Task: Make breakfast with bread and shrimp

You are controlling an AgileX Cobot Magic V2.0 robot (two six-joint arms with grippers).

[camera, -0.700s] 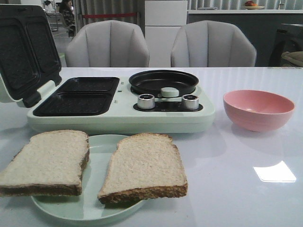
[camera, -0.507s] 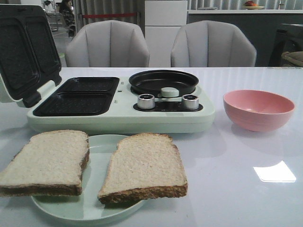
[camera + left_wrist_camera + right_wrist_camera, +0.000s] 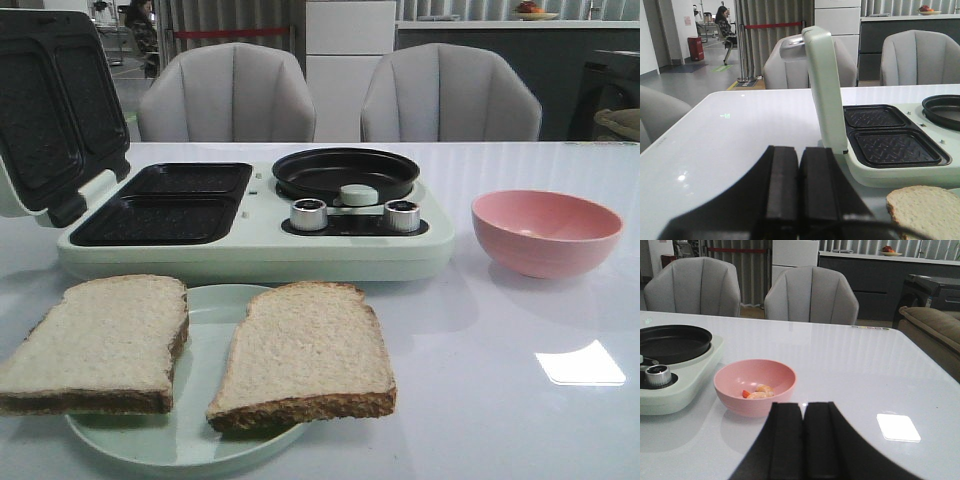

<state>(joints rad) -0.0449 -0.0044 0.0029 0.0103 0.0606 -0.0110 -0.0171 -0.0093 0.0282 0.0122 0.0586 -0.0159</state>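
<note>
Beige and brown-crusted, the two slices of bread (image 3: 205, 350) lie side by side on a pale green plate (image 3: 180, 445) at the lower left of the front view, overhanging its rim. The shrimp (image 3: 760, 391) sit in the pink bowl (image 3: 545, 232) at right, on the tabletop (image 3: 500, 400). Both the left tool (image 3: 799, 187) and the right tool (image 3: 803, 437) are clenched with nothing between the fingers. Bread looks light, soft and easily crushed; a crust edge hanging past the plate seems the best hold. Shrimp are likely slippery and small, so pinch one gently across its curl.
</note>
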